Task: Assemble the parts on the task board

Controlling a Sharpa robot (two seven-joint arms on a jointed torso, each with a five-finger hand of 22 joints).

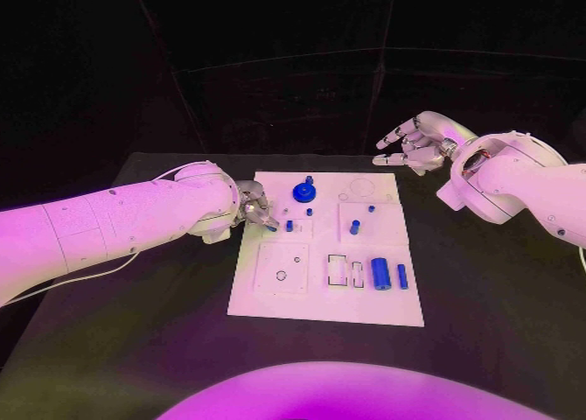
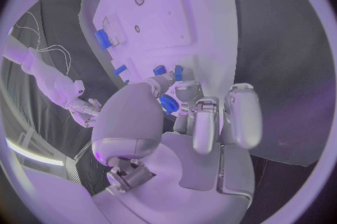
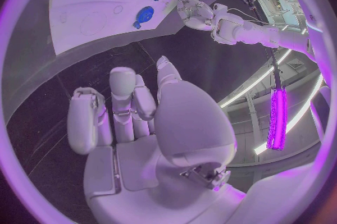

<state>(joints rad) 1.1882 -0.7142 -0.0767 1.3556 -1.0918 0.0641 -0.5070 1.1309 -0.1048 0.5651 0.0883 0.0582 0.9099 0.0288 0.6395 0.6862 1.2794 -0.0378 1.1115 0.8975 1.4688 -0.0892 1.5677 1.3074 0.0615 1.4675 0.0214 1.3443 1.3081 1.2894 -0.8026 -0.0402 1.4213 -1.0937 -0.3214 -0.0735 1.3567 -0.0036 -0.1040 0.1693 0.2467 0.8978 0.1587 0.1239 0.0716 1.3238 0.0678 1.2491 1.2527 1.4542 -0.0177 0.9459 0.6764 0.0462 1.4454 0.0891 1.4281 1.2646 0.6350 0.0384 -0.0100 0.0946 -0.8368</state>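
Before me: black table (image 1: 495, 297) spreading from 3 round to 9 o'clock; dark panelled backdrop (image 1: 293, 79) beyond it at 12 o'clock

- Magenta-violet light washed the whole scene; background was near black.
- Task board (image 1: 329, 293) glared pale, blue parts stayed readable.
- Wrist views bent hard at rims; a bright magenta strip showed in the right one.

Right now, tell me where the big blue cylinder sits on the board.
In the head view the big blue cylinder lies on the task board near its right edge, between a thin blue pin and a white slot.
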